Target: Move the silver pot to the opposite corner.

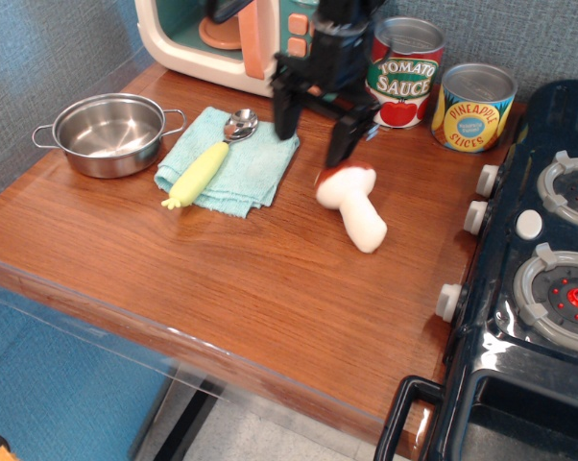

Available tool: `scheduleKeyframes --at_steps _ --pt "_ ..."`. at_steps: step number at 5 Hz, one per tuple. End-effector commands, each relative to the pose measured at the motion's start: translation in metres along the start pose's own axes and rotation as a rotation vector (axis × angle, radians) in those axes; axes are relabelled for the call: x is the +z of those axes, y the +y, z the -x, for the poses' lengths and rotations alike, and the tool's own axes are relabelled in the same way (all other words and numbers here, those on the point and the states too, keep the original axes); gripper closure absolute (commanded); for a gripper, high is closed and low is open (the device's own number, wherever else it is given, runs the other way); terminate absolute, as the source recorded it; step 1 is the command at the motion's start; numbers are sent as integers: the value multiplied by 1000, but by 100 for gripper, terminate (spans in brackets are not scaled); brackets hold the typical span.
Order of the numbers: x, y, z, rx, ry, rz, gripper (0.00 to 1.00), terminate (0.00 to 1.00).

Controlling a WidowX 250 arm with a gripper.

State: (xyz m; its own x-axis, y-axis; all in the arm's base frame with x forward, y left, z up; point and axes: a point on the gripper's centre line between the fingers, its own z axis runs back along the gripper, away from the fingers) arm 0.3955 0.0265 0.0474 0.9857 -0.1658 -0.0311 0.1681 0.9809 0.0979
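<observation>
The silver pot [109,133] stands upright and empty at the back left corner of the wooden table [241,279]. It is small, round and shiny, with two thin wire loop handles. My gripper [313,144] hangs open above the table, to the right of the pot, between the folded cloth and the toy mushroom. Its right finger [341,142] is just over the mushroom's red cap. The gripper holds nothing and is far from the pot.
A teal cloth [230,160] with a yellow-handled spoon [208,159] lies right of the pot. A toy mushroom [353,205] lies mid-table. A tomato sauce can [405,75] and pineapple can [472,107] stand at the back. A toy microwave [222,43] stands behind; a toy stove [539,279] is at right.
</observation>
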Motion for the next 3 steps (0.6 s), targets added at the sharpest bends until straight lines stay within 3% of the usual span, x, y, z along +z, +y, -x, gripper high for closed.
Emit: scheduleKeyframes --at_steps 1,3 --pt "30 82 46 43 -86 -84 0 0" --pt "8 127 57 -12 -50 -122 0 0"
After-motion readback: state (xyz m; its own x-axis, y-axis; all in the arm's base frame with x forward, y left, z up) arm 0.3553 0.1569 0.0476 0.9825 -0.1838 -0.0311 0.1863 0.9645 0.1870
